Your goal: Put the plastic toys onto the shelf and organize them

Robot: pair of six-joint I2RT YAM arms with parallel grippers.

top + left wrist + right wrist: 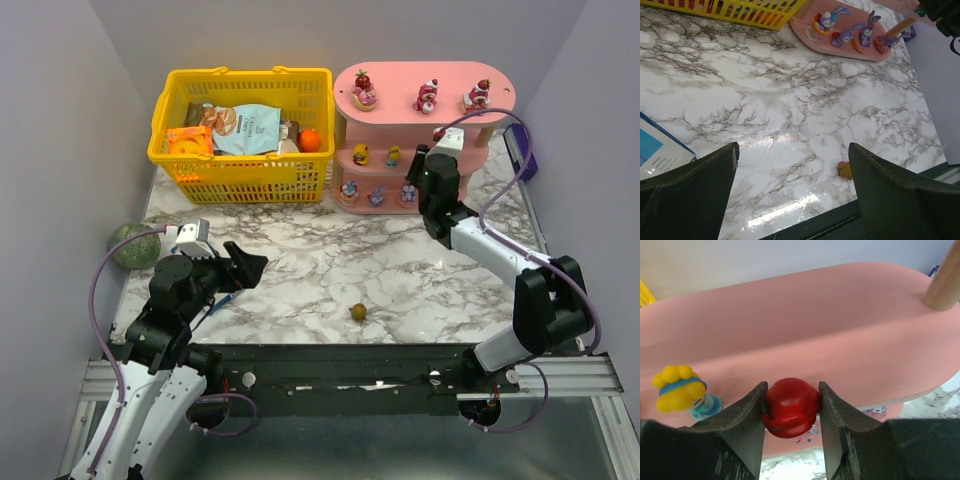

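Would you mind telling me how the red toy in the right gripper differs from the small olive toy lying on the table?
The red toy is clamped in the right gripper at the middle board of the shelf; the olive toy lies loose on the table, untouched. The red toy is bright red, the olive toy dull yellow-green. Both are small and rounded.

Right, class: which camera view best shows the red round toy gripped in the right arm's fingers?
The right wrist view: the red round toy sits large and sharp between the fingers, before the pink shelf. In the top view the right arm covers most of it; the left wrist view does not show it at all.
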